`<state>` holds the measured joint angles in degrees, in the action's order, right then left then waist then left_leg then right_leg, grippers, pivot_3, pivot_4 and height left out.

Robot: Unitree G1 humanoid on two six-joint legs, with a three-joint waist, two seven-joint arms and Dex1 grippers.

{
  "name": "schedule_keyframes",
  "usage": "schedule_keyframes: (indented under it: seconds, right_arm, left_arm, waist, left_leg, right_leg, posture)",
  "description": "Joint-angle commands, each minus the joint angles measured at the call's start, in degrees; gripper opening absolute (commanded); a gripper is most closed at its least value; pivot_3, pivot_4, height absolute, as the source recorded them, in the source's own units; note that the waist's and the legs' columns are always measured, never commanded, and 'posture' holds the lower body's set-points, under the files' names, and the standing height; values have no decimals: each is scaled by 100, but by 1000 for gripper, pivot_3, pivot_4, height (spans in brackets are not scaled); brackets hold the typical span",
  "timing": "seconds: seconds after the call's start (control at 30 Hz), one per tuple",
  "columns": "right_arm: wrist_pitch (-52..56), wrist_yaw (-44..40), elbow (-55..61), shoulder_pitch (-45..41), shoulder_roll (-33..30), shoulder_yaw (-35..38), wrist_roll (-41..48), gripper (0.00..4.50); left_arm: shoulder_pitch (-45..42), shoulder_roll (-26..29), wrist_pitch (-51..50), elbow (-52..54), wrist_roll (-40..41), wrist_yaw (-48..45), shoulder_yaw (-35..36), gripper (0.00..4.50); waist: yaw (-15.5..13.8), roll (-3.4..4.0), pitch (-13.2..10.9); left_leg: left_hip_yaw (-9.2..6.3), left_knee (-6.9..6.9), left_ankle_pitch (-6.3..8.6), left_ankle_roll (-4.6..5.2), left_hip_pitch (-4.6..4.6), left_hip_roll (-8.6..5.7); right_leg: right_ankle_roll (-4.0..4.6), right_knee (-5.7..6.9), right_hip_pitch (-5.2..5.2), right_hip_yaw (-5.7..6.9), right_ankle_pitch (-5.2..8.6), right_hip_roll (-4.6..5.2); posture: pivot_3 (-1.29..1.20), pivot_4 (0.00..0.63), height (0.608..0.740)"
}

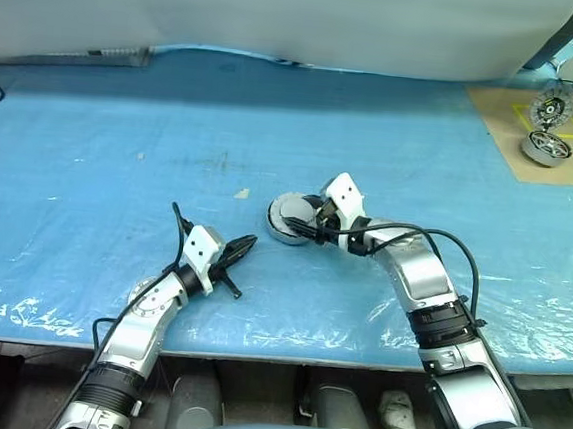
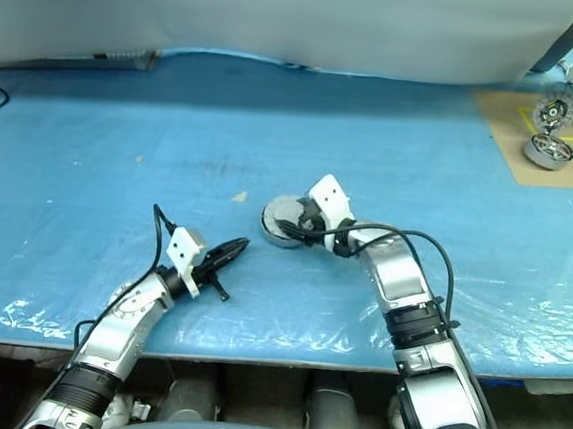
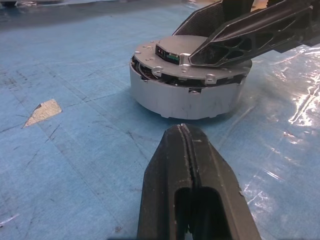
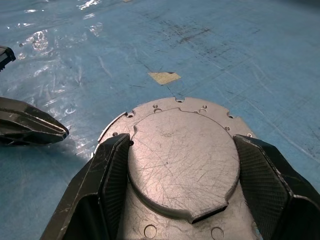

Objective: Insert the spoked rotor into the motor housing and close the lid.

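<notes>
A blue plastic-covered table (image 1: 123, 130) carries a round silver-grey motor housing (image 3: 185, 95) near its middle, its grey lid (image 4: 182, 160) resting on top, not fully seated, contents hidden. The right gripper (image 4: 182, 172) straddles the lid, fingers apart. The left gripper (image 1: 238, 249), closed and empty, sits just beside, toward the front edge.

Even, bright overhead light is falling across the blue table cover (image 1: 121, 160), and white glare patches are glinting off its wrinkled plastic along the near edge. A soft band of shadow is lying along the far edge beneath the white backdrop (image 1: 284, 14). In the left wrist view the nearest fingers (image 3: 192, 200) are appearing slightly soft. The lid (image 4: 182, 160) is showing fine scratches sharply.
</notes>
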<state>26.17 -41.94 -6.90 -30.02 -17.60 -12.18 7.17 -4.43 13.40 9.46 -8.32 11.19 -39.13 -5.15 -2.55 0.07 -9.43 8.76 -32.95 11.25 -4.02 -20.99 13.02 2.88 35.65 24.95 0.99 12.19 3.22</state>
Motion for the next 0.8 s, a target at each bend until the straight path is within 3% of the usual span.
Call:
schedule_keyframes:
  seconds: [0.03,0.43,0.8]
  right_arm:
    - [-54,130,266,101,102,-87,-49,2932]
    - [291,618,445,177,249,-365,-434,2932]
    - [561,513,437,156,42,-689,-656,2932]
  left_arm:
    - [-19,6,36,185,38,14,9,0]
    - [0,1,34,205,39,41,9,0]
    - [-42,-21,-125,223,93,170,85,0]
  waist:
    - [0,0,0]
    - [17,0,0]
    - [14,0,1]
  left_leg:
    - [0,0,0,0,0,0]
    - [0,0,0,-1,3,-2]
    - [0,3,0,-1,10,-3]
  right_leg:
    - [0,0,0,0,0,0]
    - [-2,0,-3,-4,0,0]
    - [-3,-1,-14,-6,1,0]
  posture:
    - [0,150,740]
    - [0,150,740]
    - [0,150,740]
